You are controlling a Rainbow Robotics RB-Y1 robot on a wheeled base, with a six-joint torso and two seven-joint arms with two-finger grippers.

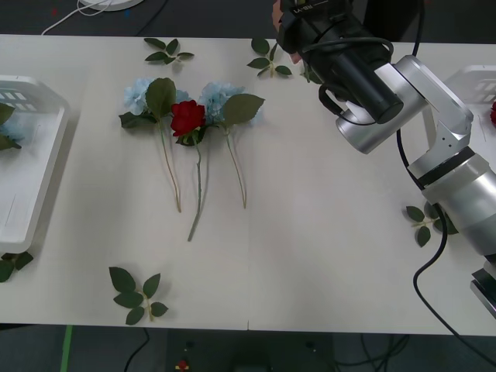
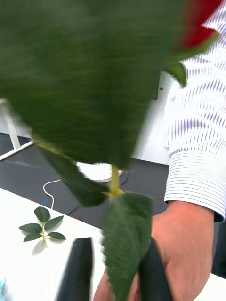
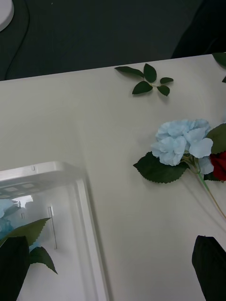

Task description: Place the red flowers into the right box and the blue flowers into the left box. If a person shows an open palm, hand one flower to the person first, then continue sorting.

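My right gripper (image 1: 285, 29) reaches over the table's far edge; its black fingers (image 2: 77, 268) stand apart with a leaf of a red flower (image 2: 200, 21) between them. The person's hand (image 2: 183, 244), in a striped sleeve, is right behind the fingers at the stem (image 2: 114, 178). One red flower (image 1: 187, 116) lies mid-table between two blue flowers (image 1: 139, 93) (image 1: 221, 97). The left box (image 1: 39, 155) holds a blue flower (image 3: 5, 221). The right box (image 1: 474, 81) shows some red inside. My left gripper (image 3: 113, 273) hangs open by the left box's rim (image 3: 87, 207).
Loose green leaf sprigs lie near the front edge (image 1: 138, 294), at the far edge (image 1: 169, 51) (image 1: 269, 62), by the right arm (image 1: 425, 221) and beside the left box (image 1: 12, 263). A white cable (image 1: 85, 12) runs behind the table.
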